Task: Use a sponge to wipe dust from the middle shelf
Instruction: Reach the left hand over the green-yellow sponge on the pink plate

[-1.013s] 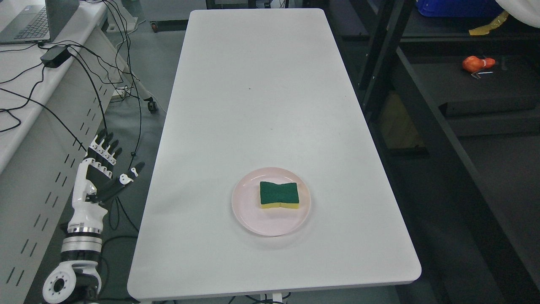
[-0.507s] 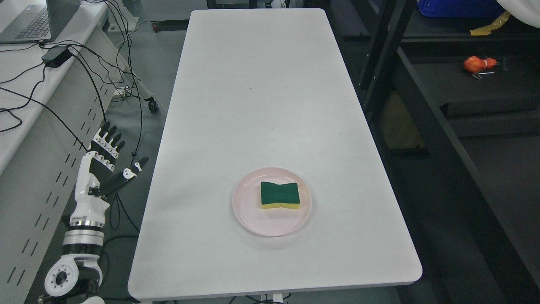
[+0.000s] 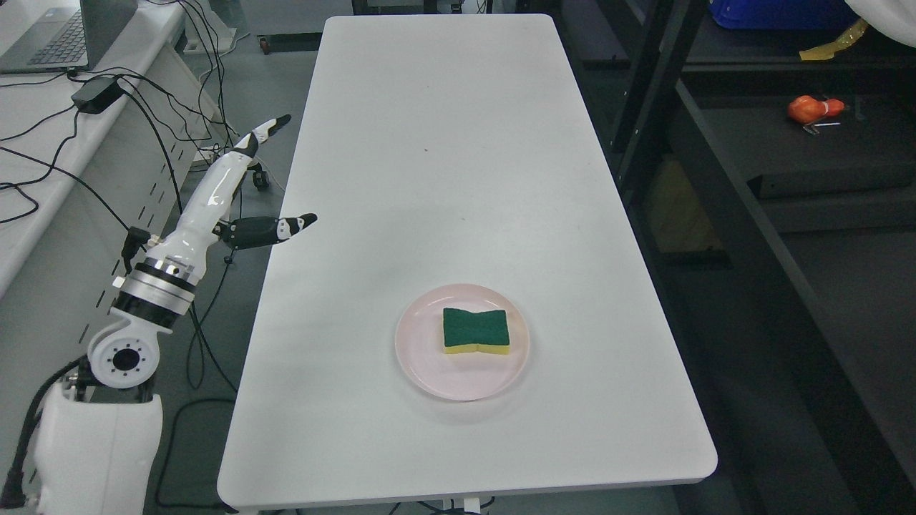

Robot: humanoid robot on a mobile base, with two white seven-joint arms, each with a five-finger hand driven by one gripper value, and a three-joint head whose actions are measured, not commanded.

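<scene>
Table (image 3: 436,143): we see a long white top running from the near edge to the far end, bare apart from the plate.
Shelving (image 3: 723,214): we see a dark rack along the right side of the table, with a small orange object (image 3: 814,109) on one of its levels at the far right.
Desk (image 3: 43,107): at the far left we see a pale desk with a laptop (image 3: 50,36), a black power brick (image 3: 94,94) and loose cables.
Left arm and left hand (image 3: 240,193): the arm enters from the near left and rises beside the table's left edge. We see the hand edge-on, fingers extended and thumb spread, empty, its thumb tip just over the table edge, well apart from the sponge.
Plate (image 3: 422,357): pale pink, round, on the near half of the table.
Sponge (image 3: 476,331): green side up, yellow below, lying flat on the plate, untouched.
</scene>
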